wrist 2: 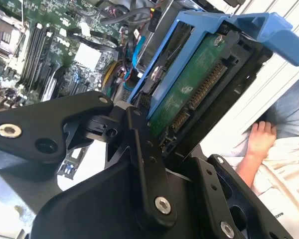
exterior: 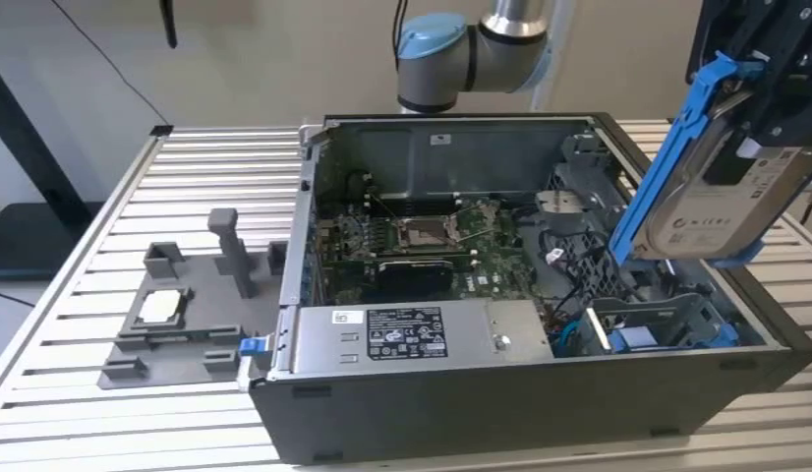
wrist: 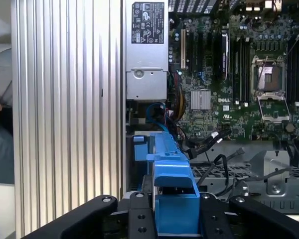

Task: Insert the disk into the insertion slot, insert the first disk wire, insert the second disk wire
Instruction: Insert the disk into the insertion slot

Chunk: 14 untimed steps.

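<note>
Exterior view: the gripper (exterior: 767, 118) is grasping the disk (exterior: 715, 192) at the upper right of the frame, jaws clenched on either side of it. The disk is hanging on edge and tilted, with its blue carrier toward the exterior view's left and its white label facing the camera. It is hovering above the right-hand end of the open computer case (exterior: 511, 418), not touching it.

The insertion slot (exterior: 662, 324), a grey cage with blue edging, is sitting inside the case at the lower right of the frame, below the disk and well apart from it. The disk is not inserted.

The power supply (exterior: 406, 334) is lying along the near case wall, just beside the slot. The motherboard (exterior: 433, 236) is lying mid-case. A grey fixture (exterior: 183, 315) is resting on the slatted tabletop (exterior: 209, 167) at the exterior view's left.

First wrist view: black fingers (wrist: 139, 214) are flanking the disk (wrist: 174, 199).

Second wrist view: the green underside of the disk (wrist 2: 199, 84) is showing, and a person's hand (wrist 2: 261, 137) is resting beyond the tabletop.
</note>
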Each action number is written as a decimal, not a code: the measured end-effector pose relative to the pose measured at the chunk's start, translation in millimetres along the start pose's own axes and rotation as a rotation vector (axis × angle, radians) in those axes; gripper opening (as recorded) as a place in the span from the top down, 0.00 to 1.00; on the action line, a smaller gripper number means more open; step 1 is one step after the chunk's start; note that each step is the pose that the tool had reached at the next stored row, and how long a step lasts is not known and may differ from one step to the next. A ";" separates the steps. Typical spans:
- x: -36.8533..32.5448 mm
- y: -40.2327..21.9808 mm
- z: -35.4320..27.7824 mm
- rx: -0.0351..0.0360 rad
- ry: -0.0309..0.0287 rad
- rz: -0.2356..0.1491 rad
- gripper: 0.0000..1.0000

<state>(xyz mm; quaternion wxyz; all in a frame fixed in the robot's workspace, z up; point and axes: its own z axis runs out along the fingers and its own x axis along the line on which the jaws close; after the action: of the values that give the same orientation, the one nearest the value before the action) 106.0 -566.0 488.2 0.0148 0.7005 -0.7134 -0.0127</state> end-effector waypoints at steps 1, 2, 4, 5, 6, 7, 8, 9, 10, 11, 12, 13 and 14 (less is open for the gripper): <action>0.0 0.0 0.3 0.0007 0.0001 0.000 0.68; 0.0 0.0 0.8 0.0008 0.0001 0.000 0.68; 0.0 -0.1 2.0 0.0012 0.0000 0.000 0.68; 0.0 -0.1 2.7 0.0013 0.0000 0.000 0.68; 0.0 -0.1 3.3 0.0013 0.0000 0.000 0.68; 0.0 -0.1 4.0 0.0013 0.0000 0.000 0.68; 0.0 -0.2 4.5 0.0013 0.0001 0.000 0.68; 0.0 -0.2 5.1 0.0013 0.0001 0.000 0.68; 0.0 -0.2 5.6 0.0013 0.0000 0.000 0.68; 0.0 -0.2 6.2 0.0013 0.0001 0.000 0.68; 0.0 -0.3 6.8 0.0013 0.0000 0.000 0.68; 0.0 -0.3 7.5 0.0013 0.0001 0.000 0.68; 0.0 -0.3 8.4 0.0013 0.0001 0.000 0.68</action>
<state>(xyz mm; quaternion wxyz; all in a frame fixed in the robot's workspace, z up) 106.0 -566.0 479.8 0.0143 0.7005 -0.7134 -0.0122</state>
